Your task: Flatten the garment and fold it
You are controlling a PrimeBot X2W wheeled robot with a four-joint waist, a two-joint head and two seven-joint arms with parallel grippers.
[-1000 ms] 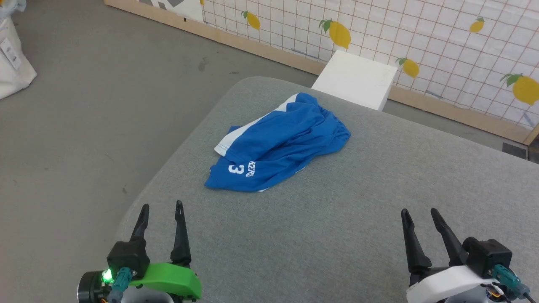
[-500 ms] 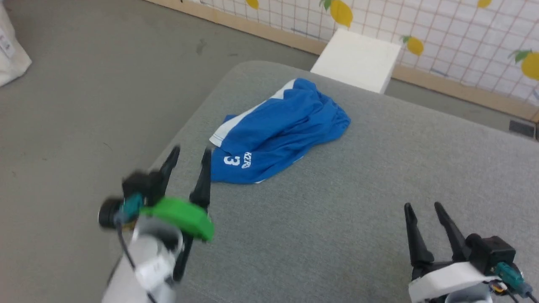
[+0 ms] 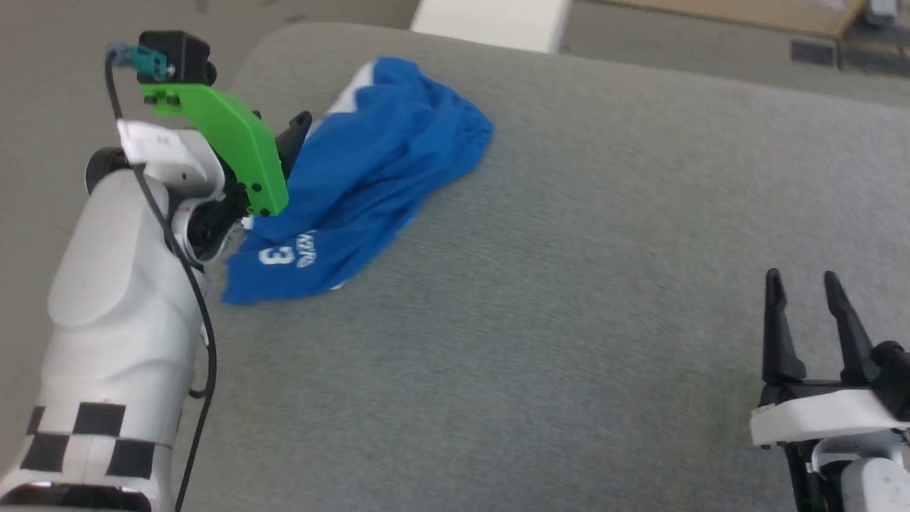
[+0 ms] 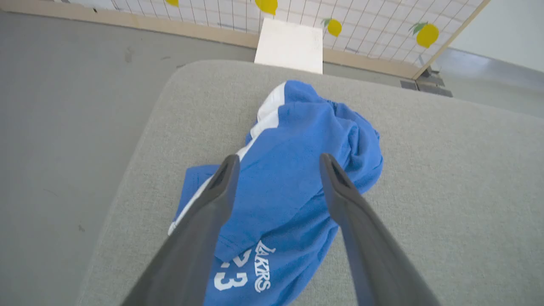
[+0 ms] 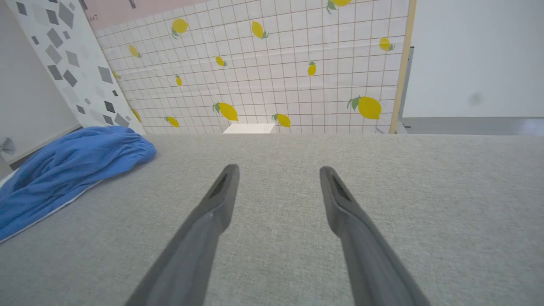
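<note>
Shorts (image 3: 377,156) lie bunched at the far left of the cushion (image 3: 569,299), near its rounded corner. In the head view, the green bracket (image 3: 234,142) and pale forearm cover their left edge, and we see one dark finger (image 3: 298,128) past the bracket. That view is blurred and the white print is hard to read. In the left wrist view it reads "LAKERS" over "23", with a fold of cloth across part of the number. In the right wrist view the frame's left edge cuts the shorts (image 5: 63,170) off.

We note thin, bright blue cloth in soft folds, with a gathered waistband and a white side stripe. The cushion is grey woven fabric.

Left gripper (image 4: 278,159) is spread wide over the shorts (image 4: 293,191) and grips nothing; we cannot tell whether its tips touch the cloth. Right gripper (image 3: 800,277) is likewise spread and empty, low over bare cushion, well apart from the shorts.
</note>
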